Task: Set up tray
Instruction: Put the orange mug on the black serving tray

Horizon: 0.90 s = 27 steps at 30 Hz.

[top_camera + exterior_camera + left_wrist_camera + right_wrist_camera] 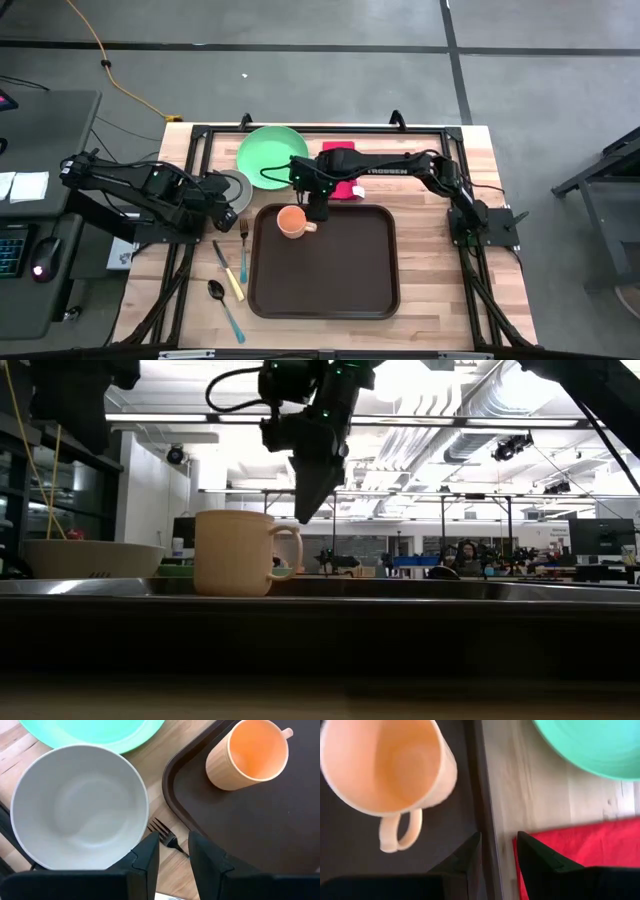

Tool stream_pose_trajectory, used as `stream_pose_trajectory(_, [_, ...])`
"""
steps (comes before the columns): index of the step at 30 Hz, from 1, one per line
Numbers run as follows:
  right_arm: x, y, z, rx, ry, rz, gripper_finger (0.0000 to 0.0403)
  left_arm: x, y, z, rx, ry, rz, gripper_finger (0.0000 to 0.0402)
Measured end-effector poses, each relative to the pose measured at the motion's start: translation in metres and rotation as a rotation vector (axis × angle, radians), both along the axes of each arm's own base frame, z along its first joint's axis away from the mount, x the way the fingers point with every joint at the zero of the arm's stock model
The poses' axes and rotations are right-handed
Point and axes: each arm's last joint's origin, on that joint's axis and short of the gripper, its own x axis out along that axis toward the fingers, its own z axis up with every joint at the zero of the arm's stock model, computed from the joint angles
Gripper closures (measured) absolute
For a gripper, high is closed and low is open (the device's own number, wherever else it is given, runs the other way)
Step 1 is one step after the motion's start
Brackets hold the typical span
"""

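The dark brown tray [340, 280] lies on the wooden table. An orange cup [291, 221] stands upright on its bottom in the tray's far left corner, handle toward the right. My right gripper [497, 842] hangs open above the tray's far rim [482, 795], just right of the cup [385, 765], pointing down with nothing between its fingers. In the low view my right gripper [303, 515] is above the cup's handle. My left gripper [174, 842] is open over a fork [165, 835], between a grey bowl [80, 807] and the tray's left rim.
A green plate [268, 152] lies beyond the tray's far left corner, with a red napkin [580, 850] to its right, partly under my right arm. A fork [243, 250], a knife [228, 272] and a spoon [225, 308] lie left of the tray.
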Motion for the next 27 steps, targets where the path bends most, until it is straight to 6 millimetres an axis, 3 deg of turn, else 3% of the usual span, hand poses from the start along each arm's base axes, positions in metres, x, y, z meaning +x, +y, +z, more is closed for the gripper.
stream_pose_trajectory(19, [-0.023, -0.039, -0.004, 0.024, 0.164, -0.071, 0.0299, 0.011, -0.002, 0.004, 0.006, -0.116, 0.023, 0.0266])
stream_pose_trajectory(27, [-0.032, -0.047, 0.018, 0.005, 0.111, -0.07, 0.0299, 0.018, -0.004, 0.005, 0.004, -0.154, 0.009, 0.0266])
